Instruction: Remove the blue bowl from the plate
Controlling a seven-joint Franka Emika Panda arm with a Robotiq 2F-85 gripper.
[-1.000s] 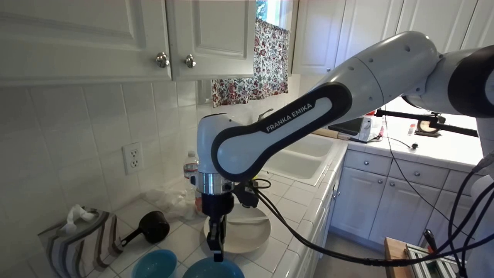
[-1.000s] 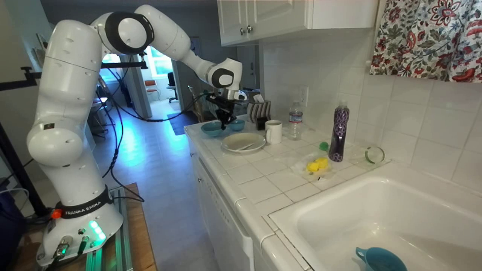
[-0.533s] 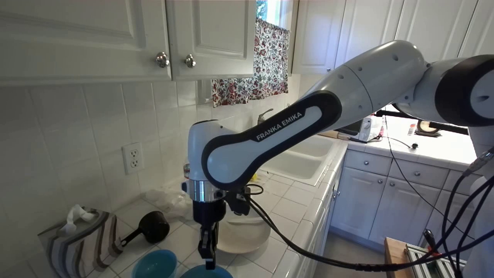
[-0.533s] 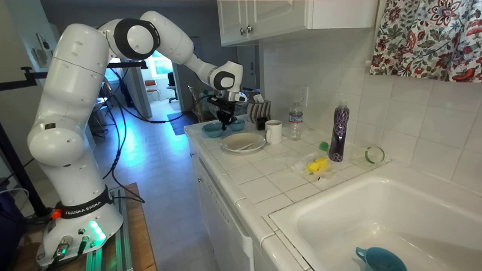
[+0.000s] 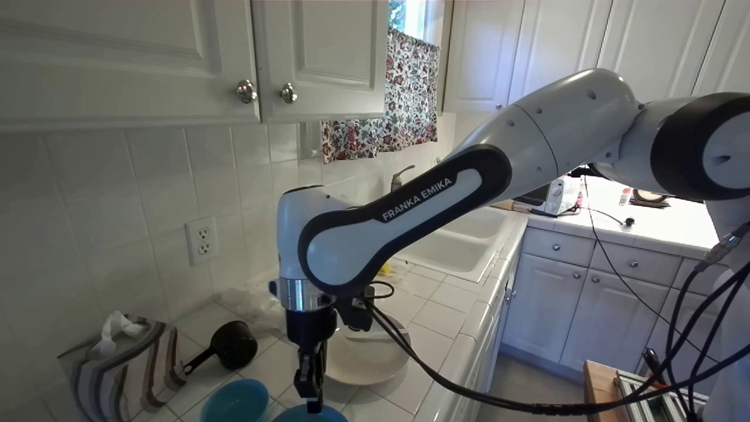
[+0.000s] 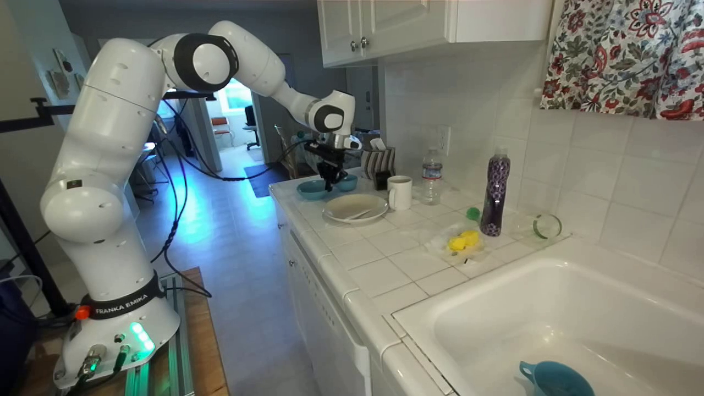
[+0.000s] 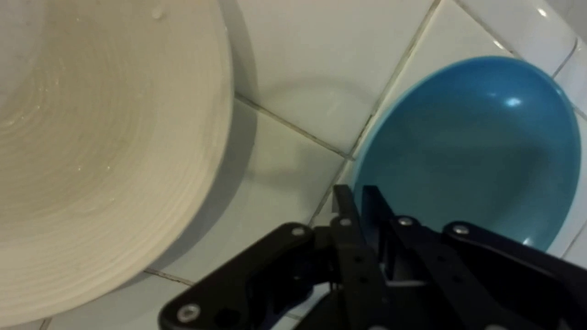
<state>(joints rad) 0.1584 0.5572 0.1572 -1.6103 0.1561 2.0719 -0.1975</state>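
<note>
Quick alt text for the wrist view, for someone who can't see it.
The gripper is opening at the left rim of the blue bowl, over white tiles at right. The plate, cut off at left, is apart from it, with a pale blurred item in the top-left corner.

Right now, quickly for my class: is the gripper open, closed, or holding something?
Gripper: slightly open and opening, letting go of the blue bowl's rim.

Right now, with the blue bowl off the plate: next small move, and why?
Probably keep opening to let go of the blue bowl: the fingers are already parting at its rim, it sits clear to one side of the plate, though I can't tell whether it touches the counter.
</note>
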